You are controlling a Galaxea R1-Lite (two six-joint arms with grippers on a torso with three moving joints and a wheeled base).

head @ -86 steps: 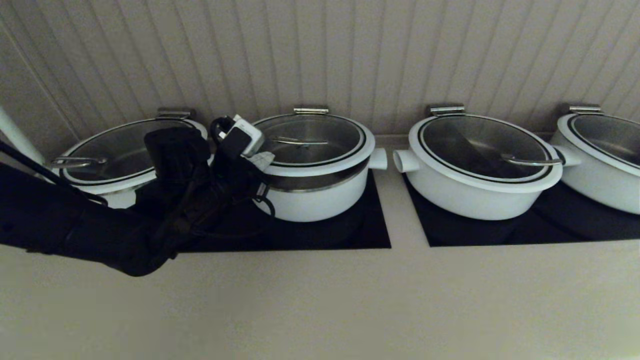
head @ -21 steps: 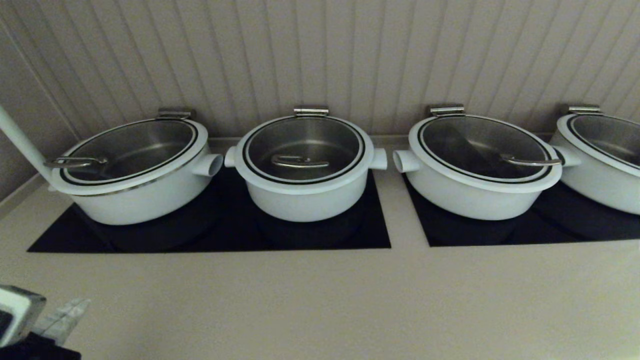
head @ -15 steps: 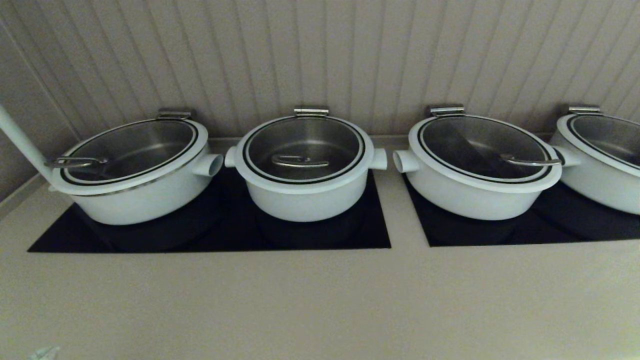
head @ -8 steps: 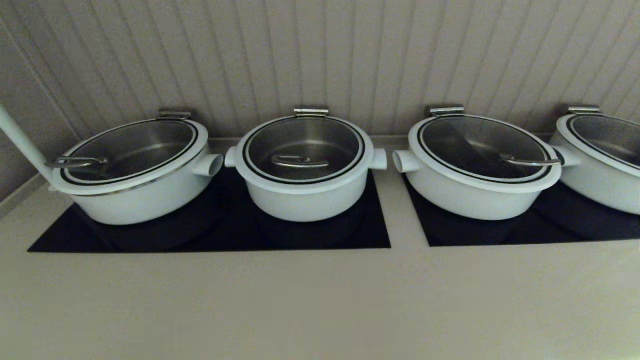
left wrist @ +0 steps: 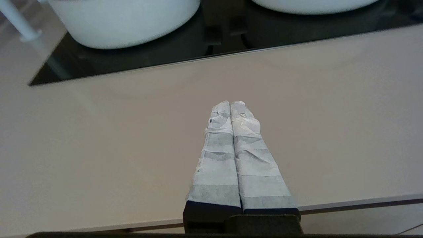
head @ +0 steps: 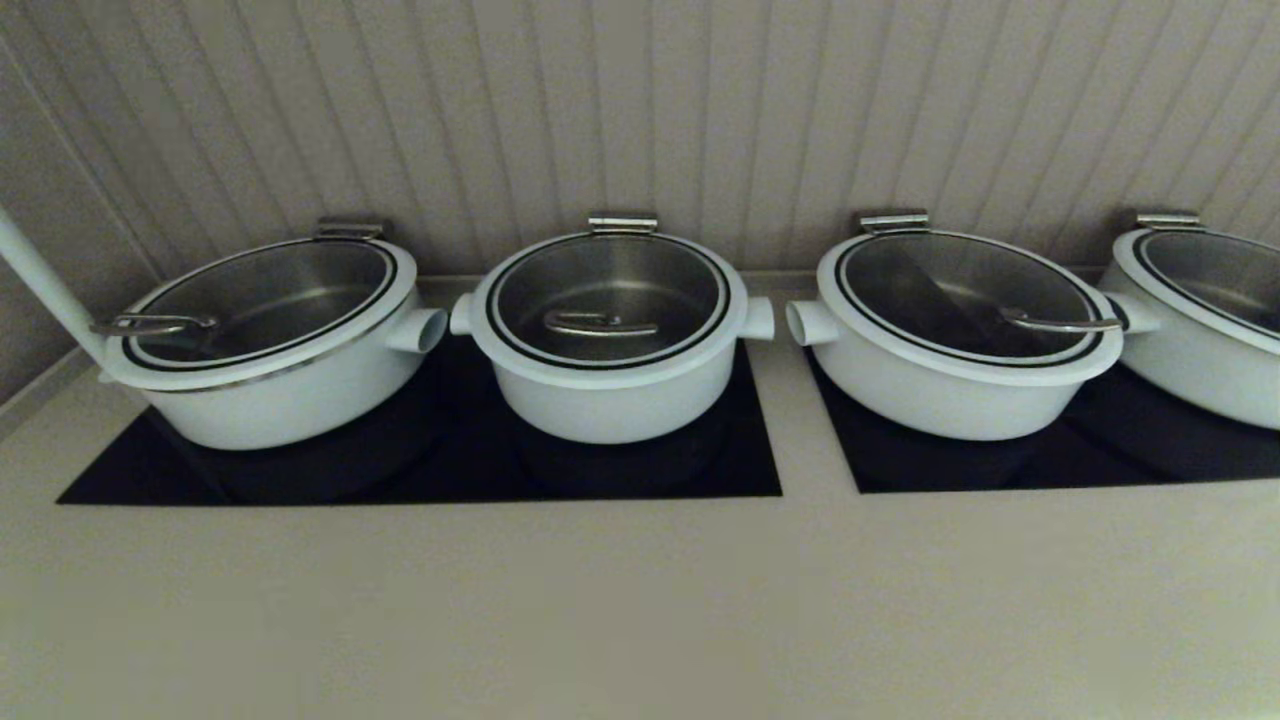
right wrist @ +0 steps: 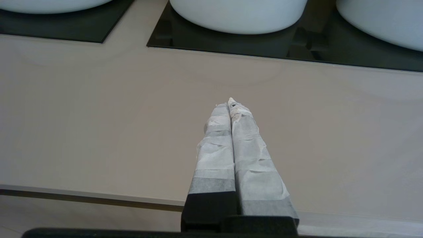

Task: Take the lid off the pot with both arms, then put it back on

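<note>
Left tool (left wrist: 230,103): taped fingers pressed together, gripping nothing, above the beige surface (head: 640,600) near its front edge. Right tool (right wrist: 230,101): the same, fingers together and empty. Four white pots stand in a row on two black cooktop panels (head: 745,470). The pot (head: 610,400), second from left, carries the lid (head: 608,300) seated flat.
</note>
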